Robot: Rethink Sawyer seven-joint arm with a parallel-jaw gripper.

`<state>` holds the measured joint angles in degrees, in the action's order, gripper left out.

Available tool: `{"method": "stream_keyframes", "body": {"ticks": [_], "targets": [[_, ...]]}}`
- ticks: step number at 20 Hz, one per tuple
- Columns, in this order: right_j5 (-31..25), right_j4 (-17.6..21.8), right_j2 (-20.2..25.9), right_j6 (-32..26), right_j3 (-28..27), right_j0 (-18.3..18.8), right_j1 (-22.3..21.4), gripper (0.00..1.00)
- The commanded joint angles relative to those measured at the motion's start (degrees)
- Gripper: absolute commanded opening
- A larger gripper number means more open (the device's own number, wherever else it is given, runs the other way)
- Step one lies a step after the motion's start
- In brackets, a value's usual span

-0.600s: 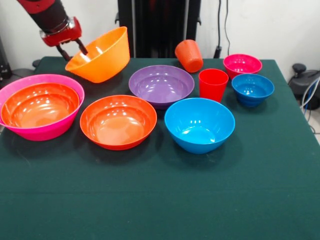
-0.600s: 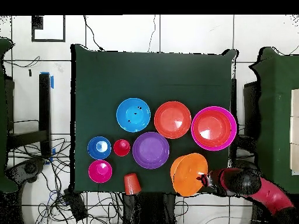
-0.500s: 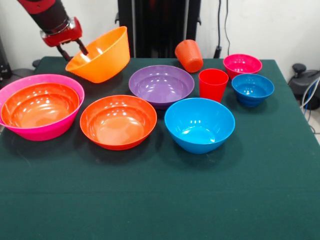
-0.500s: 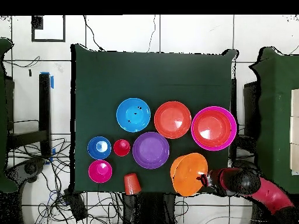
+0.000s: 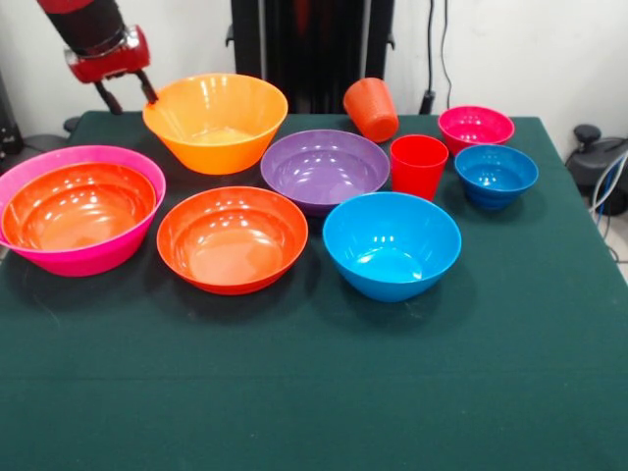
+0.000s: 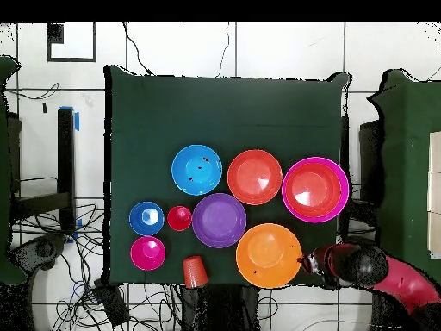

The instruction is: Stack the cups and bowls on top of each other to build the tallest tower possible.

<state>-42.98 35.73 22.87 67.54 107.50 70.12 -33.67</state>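
Note:
My gripper [image 5: 125,93] is open and empty at the far left table edge, just beside the rim of the big yellow-orange bowl [image 5: 216,123], which sits upright on the table; overhead, the gripper [image 6: 303,261] is right of that bowl [image 6: 269,255]. The big pink bowl [image 5: 88,260] holds one red-orange bowl [image 5: 78,206]. The other red-orange bowl [image 5: 232,238], the purple bowl [image 5: 324,169] and the medium blue bowl [image 5: 391,245] stand apart. The red cup [image 5: 418,165] is upright. The orange cup [image 5: 371,108] lies tipped. The small magenta bowl [image 5: 475,128] and small blue bowl [image 5: 496,175] stand at the right.
The green table [image 5: 324,392] has open cloth along its near half. The black pedestal [image 5: 312,49] stands behind the bowls. The yellow-orange bowl touches or nearly touches the purple bowl.
The yellow-orange bowl, held tilted by its rim before, now sits flat on the table, shifted toward the purple bowl, which moved slightly. The gripper has let go.

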Motion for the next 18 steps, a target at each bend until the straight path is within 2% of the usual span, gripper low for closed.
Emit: {"method": "stream_keyframes", "body": {"ticks": [1,3,10,18], "targets": [[-3.41,3.05,3.13,-6.61,-1.37,-3.95,-6.41,1.0],[-4.18,2.94,2.99,-7.12,-1.49,-3.97,-7.08,1.0],[-2.7,3.35,2.51,-6.62,-1.43,-2.91,-3.6,1.0],[-2.66,2.3,2.4,-5.88,0.59,-2.18,-4.42,1.0]]}}
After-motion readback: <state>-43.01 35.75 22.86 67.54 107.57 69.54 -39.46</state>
